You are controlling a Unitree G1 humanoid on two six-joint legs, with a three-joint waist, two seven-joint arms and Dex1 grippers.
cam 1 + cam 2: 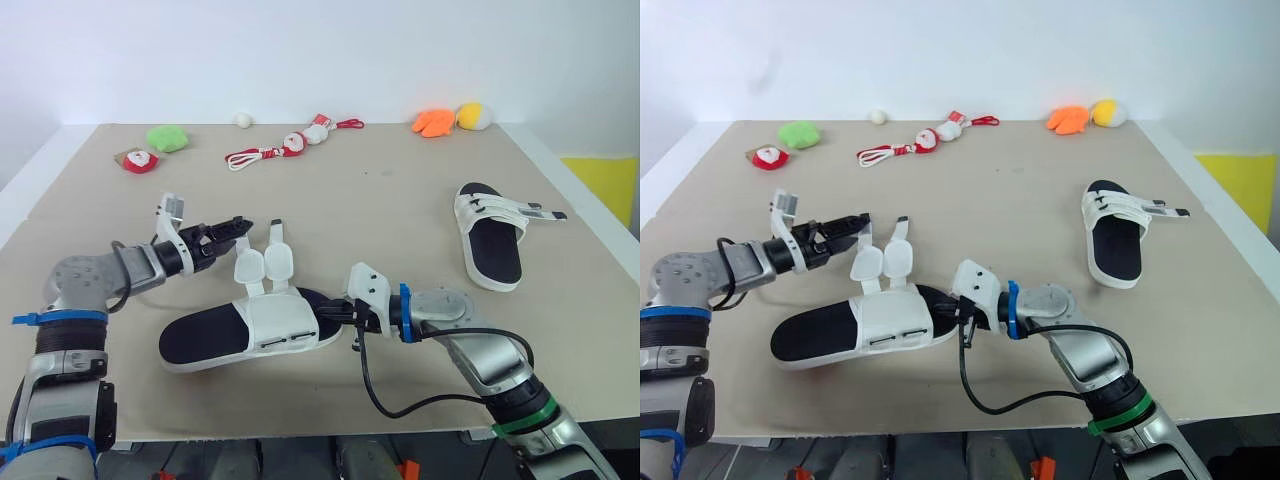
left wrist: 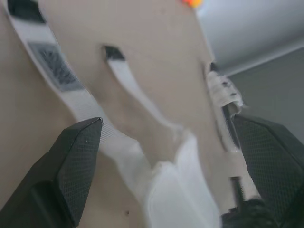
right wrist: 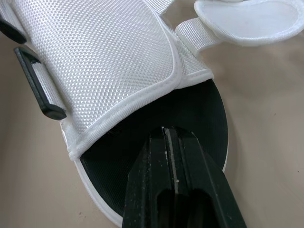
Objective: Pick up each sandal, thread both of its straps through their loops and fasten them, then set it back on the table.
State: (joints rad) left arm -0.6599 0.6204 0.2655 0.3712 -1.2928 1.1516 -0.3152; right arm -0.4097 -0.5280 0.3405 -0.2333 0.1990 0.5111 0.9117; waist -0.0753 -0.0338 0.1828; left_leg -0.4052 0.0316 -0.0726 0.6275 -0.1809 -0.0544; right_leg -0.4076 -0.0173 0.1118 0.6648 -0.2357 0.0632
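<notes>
The left arm reaches in low across the worktop [image 1: 400,200], forearm nearly level. Its left hand [image 1: 240,226] points toward the two loose straps [image 1: 262,266] of the near sandal [image 1: 240,335]. The wrist view shows its fingers [image 2: 78,156] well apart with one strap lying between them, so it looks lined up to pinch that strap and has not clamped on it. The straps stand up from the white upper, unthreaded. The black loops [image 3: 40,90] they must pass through sit on the upper's opposite side, toward the robot. The near sandal lies flat on the worktop between the two arms. From the other side the right arm bends at the elbow and comes in along the surface. The right hand [image 1: 328,311] has its fingers pressed together, the tip on or just above the black footbed at the open end of the upper. This probably pins the sandal so it will not slide while the strap is pulled. The far sandal [image 1: 488,235] lies well apart to the right with a strap end jutting sideways. Whether it is fastened I cannot tell.
</notes>
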